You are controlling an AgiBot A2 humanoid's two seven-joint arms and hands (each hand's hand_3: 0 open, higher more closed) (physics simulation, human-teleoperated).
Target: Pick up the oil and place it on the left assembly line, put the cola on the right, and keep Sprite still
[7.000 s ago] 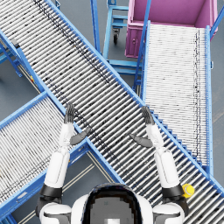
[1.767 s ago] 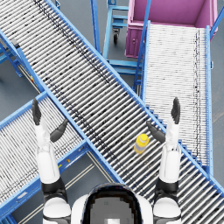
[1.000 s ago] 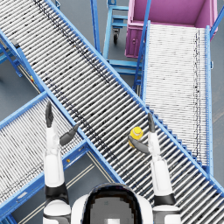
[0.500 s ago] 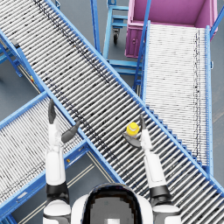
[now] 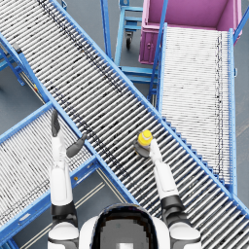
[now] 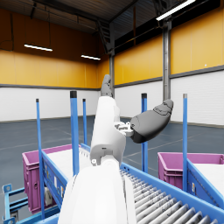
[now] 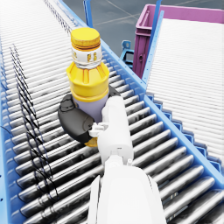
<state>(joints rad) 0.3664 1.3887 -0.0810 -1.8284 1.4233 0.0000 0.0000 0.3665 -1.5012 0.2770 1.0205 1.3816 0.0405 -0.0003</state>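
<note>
The oil bottle [image 5: 144,138], yellow with a yellow cap, stands upright on the rollers of the diagonal middle conveyor [image 5: 97,92]. My right hand [image 5: 143,150] is wrapped around its lower half; in the right wrist view dark fingers [image 7: 72,120] curl round the oil bottle [image 7: 89,74] from the side. My left hand [image 5: 62,140] is raised over the edge between the middle and left conveyors, fingers spread and holding nothing; the left wrist view shows the left hand [image 6: 133,120] against the hall. No cola or Sprite shows in any view.
The left conveyor [image 5: 24,160] lies below my left arm, and the right conveyor [image 5: 194,97] runs up to a pink bin [image 5: 189,19]. Blue frame rails edge every line. Pink bins [image 6: 175,166] also appear in the left wrist view.
The oil bottle has travelled up the middle conveyor from the lower right. My right hand came in and closed round it. The left arm drew inward, then stayed nearly still.
</note>
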